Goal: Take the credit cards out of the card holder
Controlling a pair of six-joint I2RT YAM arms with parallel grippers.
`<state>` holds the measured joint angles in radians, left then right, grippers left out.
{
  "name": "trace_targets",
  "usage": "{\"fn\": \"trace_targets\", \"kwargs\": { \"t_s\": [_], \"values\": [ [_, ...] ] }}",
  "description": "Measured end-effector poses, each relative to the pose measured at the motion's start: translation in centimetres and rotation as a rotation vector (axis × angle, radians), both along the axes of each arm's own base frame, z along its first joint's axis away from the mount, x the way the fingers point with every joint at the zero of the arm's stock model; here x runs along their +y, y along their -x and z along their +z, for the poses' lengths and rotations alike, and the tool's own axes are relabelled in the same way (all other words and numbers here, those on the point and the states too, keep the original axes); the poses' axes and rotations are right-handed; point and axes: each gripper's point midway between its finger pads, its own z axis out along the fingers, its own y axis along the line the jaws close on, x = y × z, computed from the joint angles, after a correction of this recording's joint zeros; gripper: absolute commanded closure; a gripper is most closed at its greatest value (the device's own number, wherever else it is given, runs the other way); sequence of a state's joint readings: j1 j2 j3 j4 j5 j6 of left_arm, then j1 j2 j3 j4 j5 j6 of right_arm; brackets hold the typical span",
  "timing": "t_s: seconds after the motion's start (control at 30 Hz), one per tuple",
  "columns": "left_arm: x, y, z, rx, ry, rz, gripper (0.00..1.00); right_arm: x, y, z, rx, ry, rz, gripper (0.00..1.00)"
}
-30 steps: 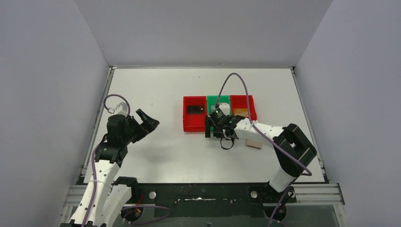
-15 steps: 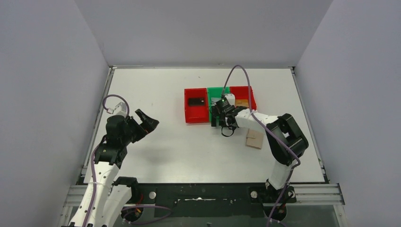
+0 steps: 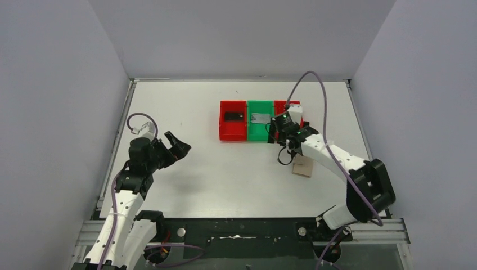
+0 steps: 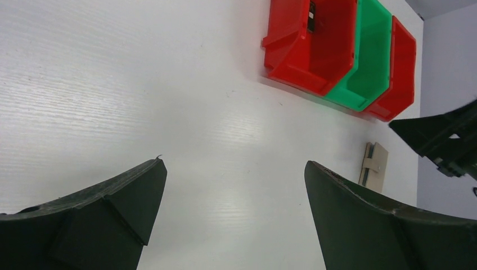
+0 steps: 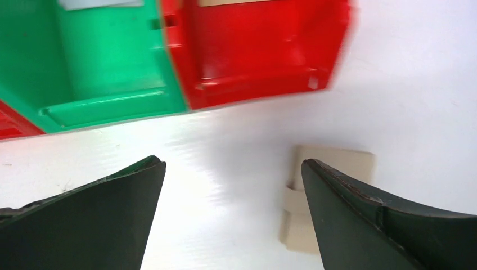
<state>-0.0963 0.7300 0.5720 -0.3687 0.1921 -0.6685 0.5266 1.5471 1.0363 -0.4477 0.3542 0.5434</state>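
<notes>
Tan-brown folding card holder (image 3: 302,166) lies folded just in front of the red and green plastic bins (image 3: 260,135); thin black credit card (image 3: 233,116) and silver-grey credit card (image 3: 260,117) sit inside those bins; unloading looks finished; left gripper (image 4: 234,163) and right gripper (image 5: 232,164) gape empty.

Glossy plastic bins (image 3: 259,121) — matt tan card holder (image 4: 374,166) on a finely ribbed, faintly shiny white table (image 4: 140,84)

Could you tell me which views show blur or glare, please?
Right wrist view: the right red bin is smeared by motion blur and the card holder looks washed out. Left wrist view: sharp, soft sheen on the table. Top view: even light, no glare.
</notes>
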Motion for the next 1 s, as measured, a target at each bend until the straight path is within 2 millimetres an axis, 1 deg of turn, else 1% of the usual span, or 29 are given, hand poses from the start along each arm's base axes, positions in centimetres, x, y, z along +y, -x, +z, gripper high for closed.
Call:
{"fn": "trace_targets", "kwargs": {
  "t_s": [0.07, 0.13, 0.2, 0.27, 0.3, 0.33, 0.37, 0.43, 0.47, 0.57, 0.63, 0.67, 0.7, 0.8, 0.87, 1.0],
  "values": [
    [-0.1, 0.1, -0.8, 0.010, 0.000, -0.005, 0.04, -2.2, 1.2, 1.4, -0.040, -0.017, -0.076, 0.02],
    [-0.1, 0.3, -1.5, 0.022, 0.001, -0.007, 0.04, -5.1, 2.4, 1.5, -0.055, -0.036, -0.166, 0.02],
    [-0.2, 0.4, -2.0, 0.032, 0.004, -0.012, 0.05, -8.5, 4.0, 0.3, -0.042, -0.062, -0.269, 0.01],
    [-0.2, 0.5, -2.3, 0.040, 0.004, -0.014, 0.06, -11.2, 5.9, -1.8, -0.001, -0.098, -0.349, 0.01],
    [-0.2, 0.4, -2.3, 0.040, 0.004, -0.015, 0.06, -12.1, 6.8, -2.8, 0.024, -0.123, -0.379, 0.02],
    [-0.3, 0.4, -2.3, 0.038, 0.005, -0.015, 0.06, -12.5, 7.6, -3.8, 0.048, -0.148, -0.394, 0.05],
    [-0.3, 0.3, -2.3, 0.036, 0.006, -0.017, 0.06, -12.5, 8.2, -4.7, 0.073, -0.176, -0.398, 0.08],
    [-0.5, 0.2, -2.2, 0.032, 0.010, -0.027, 0.06, -12.0, 8.7, -5.8, 0.115, -0.227, -0.388, 0.13],
    [-0.5, 0.2, -2.2, 0.032, 0.011, -0.032, 0.06, -11.6, 8.6, -6.1, 0.129, -0.251, -0.376, 0.17],
    [-0.8, 0.2, -2.5, 0.044, 0.013, -0.051, 0.06, -10.1, 7.8, -7.4, 0.166, -0.303, -0.322, 0.25],
    [-0.9, 0.2, -2.7, 0.050, 0.011, -0.056, 0.06, -9.0, 6.8, -7.2, 0.150, -0.325, -0.275, 0.28],
    [-0.9, 0.2, -2.8, 0.051, 0.009, -0.057, 0.06, -8.3, 6.5, -7.2, 0.145, -0.324, -0.249, 0.29],
    [-0.9, 0.2, -2.8, 0.051, 0.009, -0.058, 0.07, -7.5, 6.5, -7.2, 0.143, -0.318, -0.215, 0.34],
    [-0.9, 0.2, -2.7, 0.049, 0.009, -0.058, 0.07, -4.0, 7.3, -7.3, 0.158, -0.305, -0.093, 0.44],
    [-0.9, 0.2, -2.7, 0.049, 0.009, -0.058, 0.07, -2.0, 8.1, -7.3, 0.169, -0.303, -0.030, 0.45],
    [-0.9, 0.2, -2.7, 0.048, 0.009, -0.059, 0.07, 1.9, 9.9, -7.1, 0.172, -0.257, 0.130, 0.40]
  ]
}}
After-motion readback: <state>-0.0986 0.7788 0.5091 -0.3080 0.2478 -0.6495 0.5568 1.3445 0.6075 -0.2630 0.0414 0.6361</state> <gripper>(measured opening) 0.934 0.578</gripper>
